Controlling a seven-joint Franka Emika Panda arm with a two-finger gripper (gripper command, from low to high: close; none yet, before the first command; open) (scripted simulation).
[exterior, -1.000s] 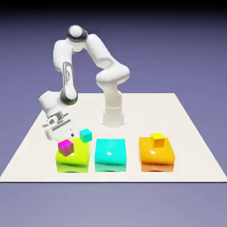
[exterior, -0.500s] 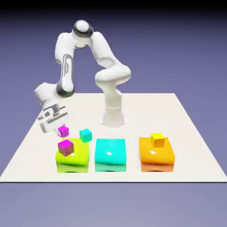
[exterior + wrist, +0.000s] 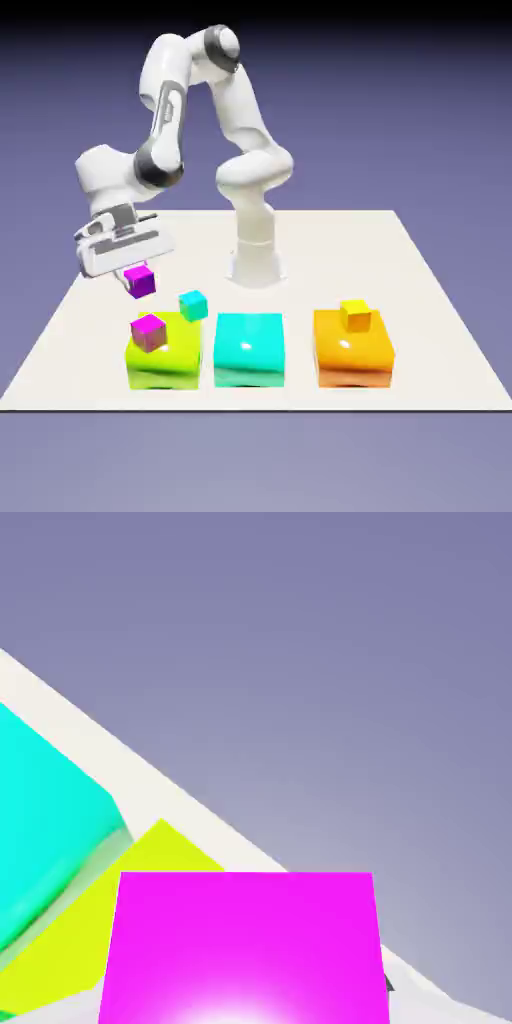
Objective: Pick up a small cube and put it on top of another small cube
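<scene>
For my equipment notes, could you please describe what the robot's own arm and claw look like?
The arm is glossy white, with rounded, bulging segments, dark grey bands around some joints and a grey strip along one link. The claw hangs from a wide white housing with grey detailing.

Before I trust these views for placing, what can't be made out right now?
- Fingertips: hidden behind the held magenta cube in the hand view.
- Other magenta cube: not visible in the hand view; the held cube may cover it.
- Teal block: cut off by the hand view's left edge.
</scene>
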